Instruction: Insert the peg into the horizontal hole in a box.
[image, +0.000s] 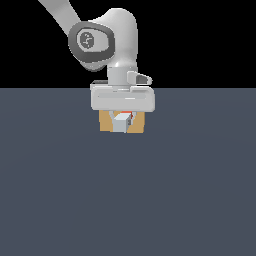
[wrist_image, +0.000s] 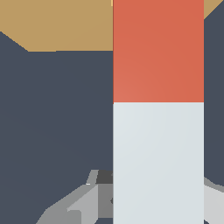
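Observation:
The tan box (image: 106, 122) stands on the dark floor under my gripper's hand. My gripper (image: 121, 119) is shut on the peg (image: 120, 123), whose white end faces the exterior camera in front of the box's face. A sliver of the red-orange part shows behind it. In the wrist view the peg (wrist_image: 158, 144) runs from between my gripper (wrist_image: 153, 203) fingers (wrist_image: 74, 205) to the box (wrist_image: 65, 26). Its red-orange end lies against or in the box. The hole is hidden behind the peg.
The dark grey floor (image: 128, 200) stretches all around the box. The arm's white links (image: 107, 40) rise above the box toward the exterior view's left.

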